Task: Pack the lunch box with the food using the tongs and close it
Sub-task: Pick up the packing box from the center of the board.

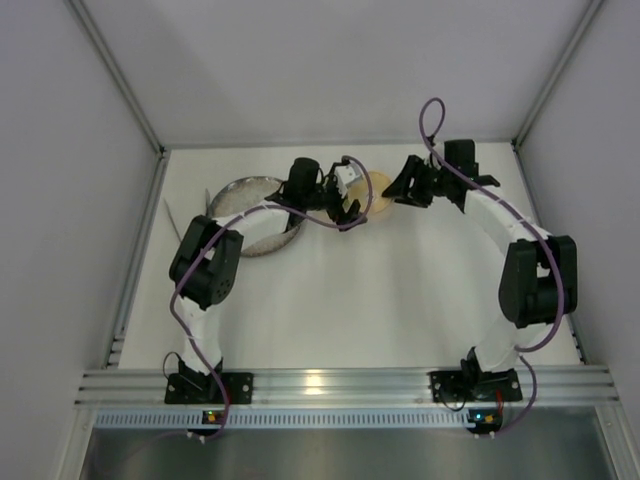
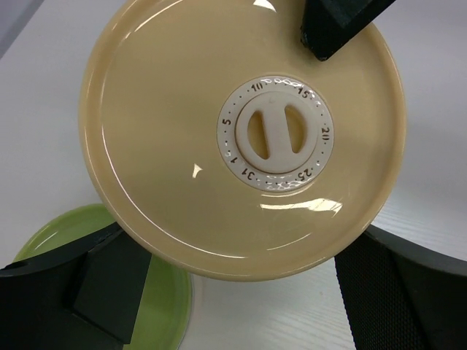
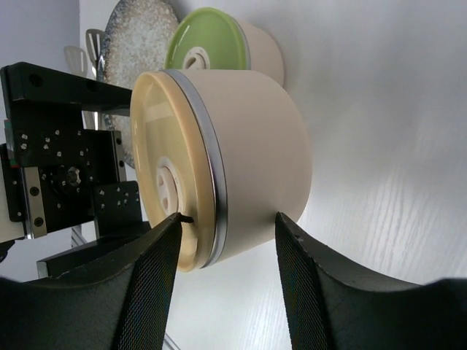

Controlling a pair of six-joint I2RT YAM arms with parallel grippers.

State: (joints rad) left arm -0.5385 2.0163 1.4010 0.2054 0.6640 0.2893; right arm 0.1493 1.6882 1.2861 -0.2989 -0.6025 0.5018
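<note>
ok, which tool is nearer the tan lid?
Right. The right tool straddles the tan lid at its rim, one finger touching it; the left tool hovers open in front of it, apart.

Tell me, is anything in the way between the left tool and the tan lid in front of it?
Nothing visible is. The left tool hangs open facing the tan lid, whose face lies bare in front of it. Only one finger of the right tool overlaps the lid's rim on one side.
</note>
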